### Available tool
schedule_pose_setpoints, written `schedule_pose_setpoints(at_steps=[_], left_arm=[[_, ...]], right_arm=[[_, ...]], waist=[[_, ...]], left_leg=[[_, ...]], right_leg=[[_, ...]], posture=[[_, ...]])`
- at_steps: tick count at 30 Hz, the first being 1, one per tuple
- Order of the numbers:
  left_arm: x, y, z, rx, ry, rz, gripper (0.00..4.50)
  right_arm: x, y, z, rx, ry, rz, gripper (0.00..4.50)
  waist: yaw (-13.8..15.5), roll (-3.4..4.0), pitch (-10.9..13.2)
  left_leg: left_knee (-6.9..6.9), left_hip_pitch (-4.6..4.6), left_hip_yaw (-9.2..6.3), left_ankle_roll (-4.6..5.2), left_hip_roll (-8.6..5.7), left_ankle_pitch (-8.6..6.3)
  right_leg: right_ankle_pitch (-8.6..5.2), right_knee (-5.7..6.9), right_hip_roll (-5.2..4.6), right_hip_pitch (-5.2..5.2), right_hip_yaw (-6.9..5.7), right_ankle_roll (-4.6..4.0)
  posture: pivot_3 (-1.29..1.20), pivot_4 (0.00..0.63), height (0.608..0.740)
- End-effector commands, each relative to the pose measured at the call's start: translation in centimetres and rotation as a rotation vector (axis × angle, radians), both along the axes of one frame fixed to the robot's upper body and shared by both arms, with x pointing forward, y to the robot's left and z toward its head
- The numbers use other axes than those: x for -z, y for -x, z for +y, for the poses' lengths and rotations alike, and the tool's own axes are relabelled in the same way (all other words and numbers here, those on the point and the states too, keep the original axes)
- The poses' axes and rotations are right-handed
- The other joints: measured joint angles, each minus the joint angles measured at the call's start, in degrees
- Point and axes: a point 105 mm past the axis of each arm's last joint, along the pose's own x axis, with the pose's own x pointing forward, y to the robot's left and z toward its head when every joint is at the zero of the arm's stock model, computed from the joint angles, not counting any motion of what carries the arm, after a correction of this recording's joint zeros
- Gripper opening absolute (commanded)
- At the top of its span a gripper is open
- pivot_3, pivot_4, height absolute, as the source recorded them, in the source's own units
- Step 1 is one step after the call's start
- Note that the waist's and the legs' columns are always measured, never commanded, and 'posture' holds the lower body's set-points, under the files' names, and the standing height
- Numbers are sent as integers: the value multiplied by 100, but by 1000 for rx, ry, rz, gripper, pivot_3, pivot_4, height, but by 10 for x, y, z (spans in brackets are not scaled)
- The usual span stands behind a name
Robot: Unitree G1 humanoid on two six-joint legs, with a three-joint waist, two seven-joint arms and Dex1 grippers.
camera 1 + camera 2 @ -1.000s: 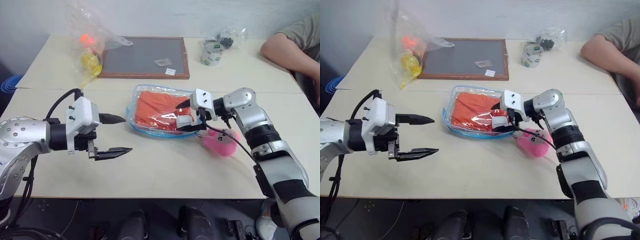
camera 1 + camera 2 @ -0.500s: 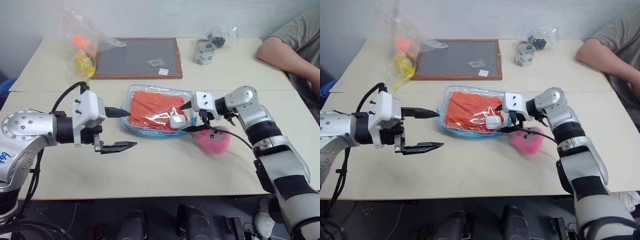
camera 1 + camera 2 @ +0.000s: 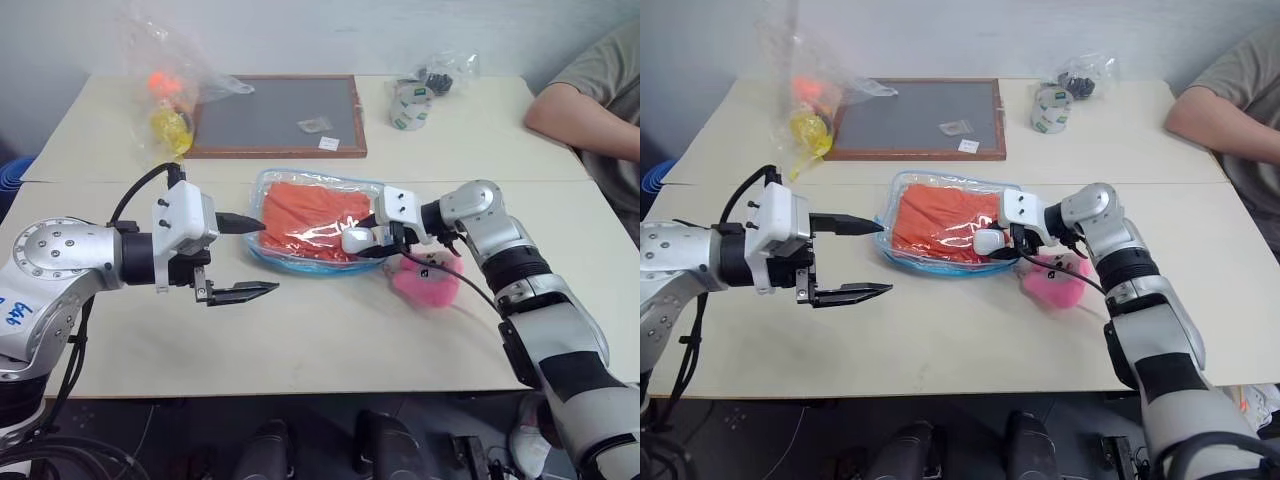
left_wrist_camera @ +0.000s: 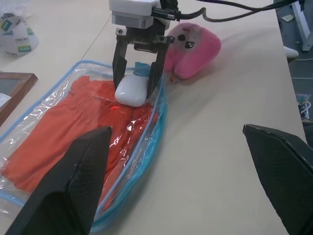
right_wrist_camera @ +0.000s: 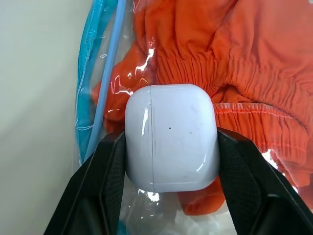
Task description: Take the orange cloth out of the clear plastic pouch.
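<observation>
On the near half of the pale table (image 3: 330, 340), the left gripper (image 3: 245, 257) hovers above the tabletop with its two black fingers spread wide and nothing between them; its upper fingertip reaches just to the left end of the pouch (image 3: 275, 250), while the lower finger stays clear of it, nearer the front edge. The pouch, a clear flat one with light-blue trim, lies on the table near its middle, and the orange cloth (image 3: 305, 215) is inside it, wrinkled and pressed against the plastic. At the right end of the pouch, the right gripper (image 5: 170, 147) has its fingers closed on a small white rounded case (image 3: 356, 240), one black finger on each side of it, the case resting over the cloth at the pouch's blue-edged opening. Just beside the pouch on its right, below the right wrist, sits a pink plush toy (image 3: 428, 282). Beyond the pouch, a wood-framed grey board (image 3: 275, 113) lies flat on the far half of the table. Left of the board stands a thin clear bag (image 3: 170, 85) holding yellow and orange items. Right of the board are a roll of tape (image 3: 411, 104) and a small clear bag with dark contents (image 3: 442, 75). At the far right edge of the table rests a person's forearm (image 3: 585, 120).
</observation>
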Motion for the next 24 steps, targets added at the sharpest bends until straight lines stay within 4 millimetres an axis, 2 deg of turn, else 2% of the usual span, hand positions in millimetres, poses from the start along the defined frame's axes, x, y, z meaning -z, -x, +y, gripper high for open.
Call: schedule_pose_setpoints(at_steps=[1,2,5,6,7,9,11,12,14,18,20,24], left_arm=[[-8,1,-12,54,32,-33,4500],[-9,1,-16,71,39,-32,4500],[-10,-1,-31,147,66,-27,4500],[-11,-2,-36,167,72,-26,4500],[-11,-3,-38,179,74,-26,4500],[-10,-6,-48,225,85,-27,4500],[-9,-9,-57,264,92,-29,4500],[-10,-9,-61,286,96,-31,4500],[-10,-9,-67,316,101,-36,4500],[-9,-11,-74,346,97,-46,4500],[-8,-11,-74,349,92,-50,4500],[-9,-10,-73,352,91,-52,4500]], right_arm=[[-48,-5,-44,148,-103,-88,2338],[-54,-4,-58,194,-113,-96,2338],[-65,15,-127,391,-111,-108,2338],[-64,24,-145,442,-99,-107,2338],[-64,30,-153,469,-90,-106,2338],[-50,59,-187,584,-77,-47,2338],[-35,86,-206,652,-44,1,2338],[-25,99,-211,681,-33,25,2338],[-12,113,-215,741,-55,45,2338],[17,116,-223,923,-153,75,2338],[23,117,-222,953,-186,101,3015],[23,117,-220,968,-252,132,4229]], waist=[[39,0,0],[74,1,1],[224,2,1],[274,1,1],[304,1,1],[280,-2,-1],[315,-2,-1],[307,-2,-1],[246,2,-2],[140,-2,-2],[143,-2,-1],[177,-2,-1]], left_leg=[[1,0,0,0,1,0],[1,-1,-1,1,0,1],[2,-5,1,6,-4,3],[7,-6,14,6,-6,3],[5,-7,20,6,-5,3],[5,-5,43,6,-23,3],[4,-3,45,6,-22,3],[4,-2,47,6,-21,3],[2,5,64,7,-21,4],[-11,65,105,8,-11,4],[-19,91,102,7,-10,4],[-19,92,103,10,1,3]], right_leg=[[0,0,0,0,4,0],[0,0,-1,0,13,0],[0,-1,0,2,35,1],[0,2,8,3,54,1],[0,0,11,6,57,1],[1,-6,15,5,66,3],[2,-4,16,5,65,4],[2,-2,17,5,64,4],[2,4,18,2,79,5],[4,29,18,13,128,7],[3,39,19,16,154,6],[3,40,18,12,178,7]], posture=[[0,150,740],[0,150,740],[0,150,740],[0,150,740],[0,150,740],[0,150,740],[0,150,740],[0,150,740],[0,150,740],[0,150,740],[0,150,740],[0,150,740]])
